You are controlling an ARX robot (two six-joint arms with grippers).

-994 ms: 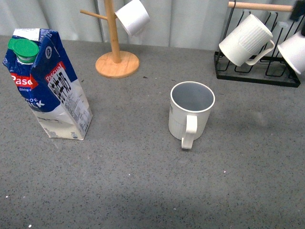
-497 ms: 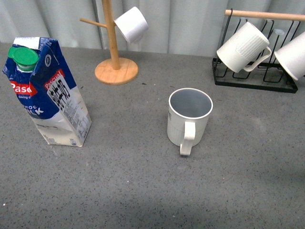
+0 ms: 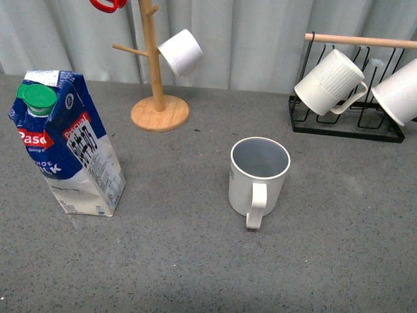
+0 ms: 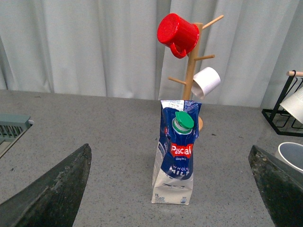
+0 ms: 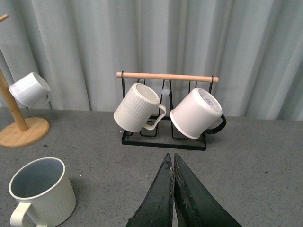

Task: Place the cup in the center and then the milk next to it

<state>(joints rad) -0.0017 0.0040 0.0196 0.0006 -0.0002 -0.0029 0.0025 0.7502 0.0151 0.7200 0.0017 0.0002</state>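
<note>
The cup (image 3: pixel 258 173), a cream ribbed mug with a grey-blue inside, stands upright near the middle of the grey table, its handle toward the camera. It also shows in the right wrist view as the cup (image 5: pixel 42 191). The milk (image 3: pixel 68 147), a blue and white carton with a green cap, stands upright at the left, well apart from the cup. My left gripper (image 4: pixel 169 147) is open, its wide-spread fingers framing the milk (image 4: pixel 174 165) from a distance. My right gripper (image 5: pixel 170 155) is shut on nothing, above bare table to the right of the cup. Neither arm shows in the front view.
A wooden mug tree (image 3: pixel 158 111) at the back carries a small white cup (image 3: pixel 180 52) and a red cup (image 4: pixel 177 29). A black wire rack (image 3: pixel 342 120) at the back right holds white mugs (image 3: pixel 326 81). A curtain closes off the back.
The whole scene sits lower in the front view than a second ago, with more curtain showing. Cup and milk keep their places on the table.
</note>
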